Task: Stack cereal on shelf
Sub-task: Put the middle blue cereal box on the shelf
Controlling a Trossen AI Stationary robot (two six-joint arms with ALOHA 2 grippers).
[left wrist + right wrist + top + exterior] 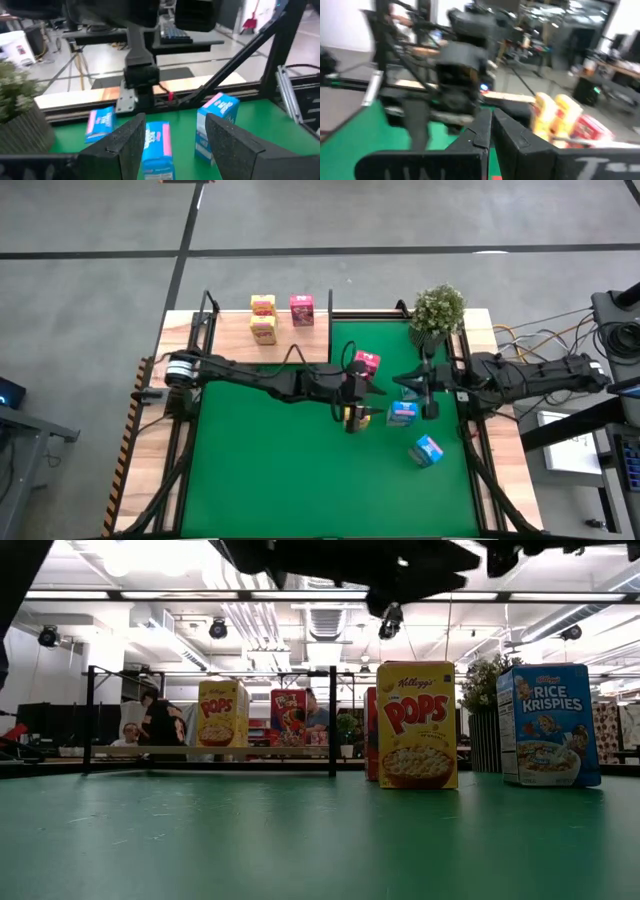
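Note:
The light-wood shelf [235, 340] lies at the mat's far left and carries two yellow cereal boxes [263, 318] and a pink one [302, 310]. My left gripper [372, 392] is open and empty above the mat's middle, with nothing between its fingers in the left wrist view [175, 135]. A yellow box [416, 725] stands upright on the mat just to its near side. A pink box [366, 363] stands on its far side. Three blue boxes [157, 145] sit on the mat beyond it. My right gripper [398, 387] is shut and empty above the blue boxes, facing the left arm.
A potted plant [437, 310] stands at the mat's far right corner. Black upright posts [332, 720] rise at the shelf's ends. The two grippers are close together over the mat's middle right. The green mat's near half [300, 480] is bare but for a blue box. People show in the room behind [160, 725].

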